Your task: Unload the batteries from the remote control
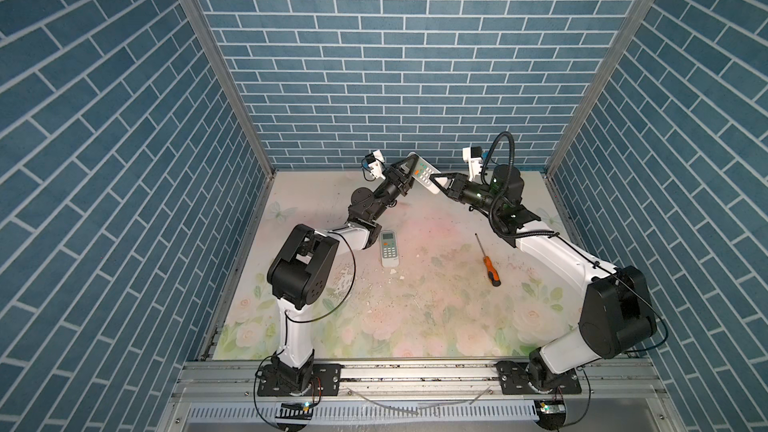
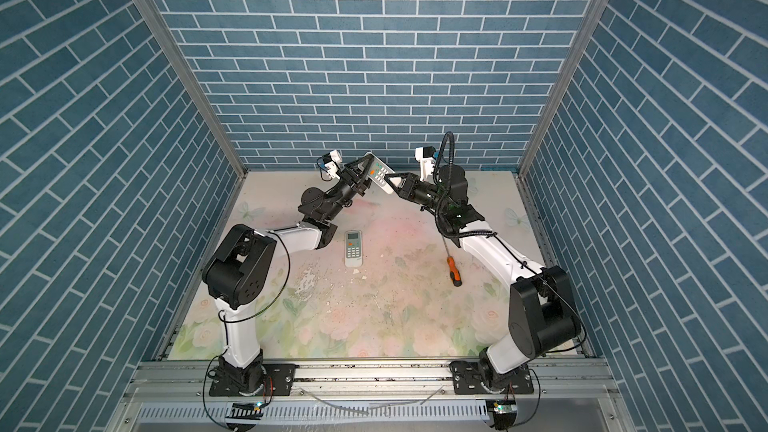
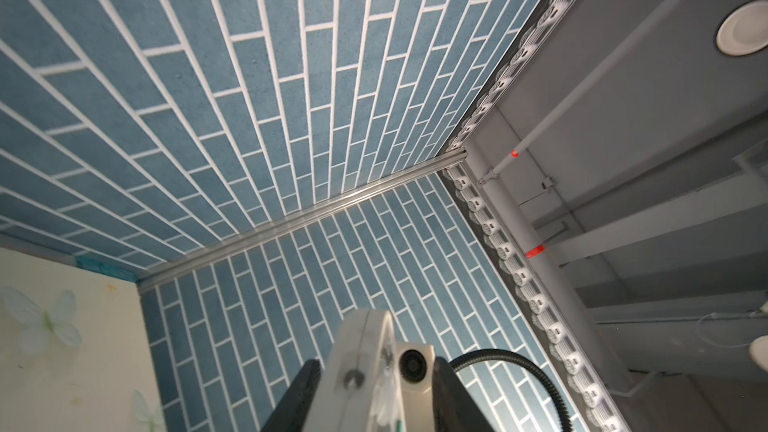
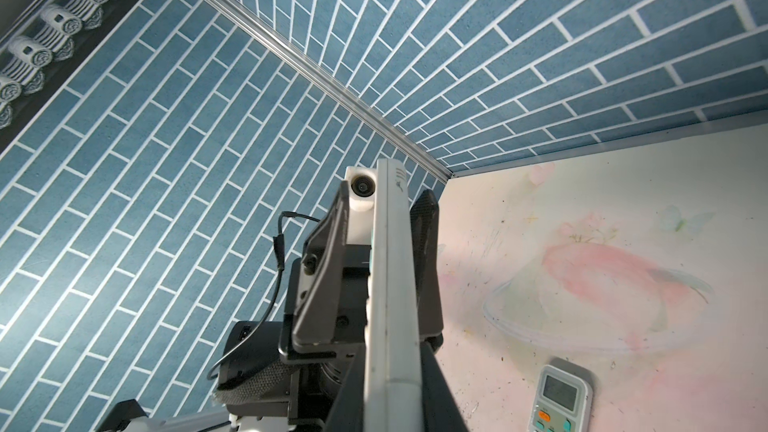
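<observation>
- Gripped at one end by the right gripper (image 1: 435, 179), clenched on the remote control (image 1: 424, 174) and carrying it aloft over the back of the bench (image 1: 415, 317).
- Straddled at the other end by the left gripper (image 1: 410, 173), released. In the right wrist view, a clear gap between one of its fingers (image 4: 324, 268) and the remote's thin edge.
- Long axis laid from the right fingers across to the left fingers, slanting in both top views, with the end at the left fingers nearest the back wall (image 1: 395, 76).
- Button face turned up toward the top camera, edge-on to both wrist cameras.
- Slim white body with rows of pale keys and one orange key nearer the left fingers. Side seam visible along the narrow edge in the right wrist view.
- Back face hidden in every view; batteries not to be made out.
- Nearer the arm bases than the left fingers: second remote control (image 1: 390, 248), flat on the bench, face up, screen end toward the back wall.
- Nearer the bases than the right fingers: orange-and-black-handled screwdriver (image 1: 489, 268), flat on the bench, blade pointing back toward the fingers.
- Back wall close behind both sets of fingers, side walls well apart from them.
- Open bench below the fingers, between the second remote and the screwdriver.
</observation>
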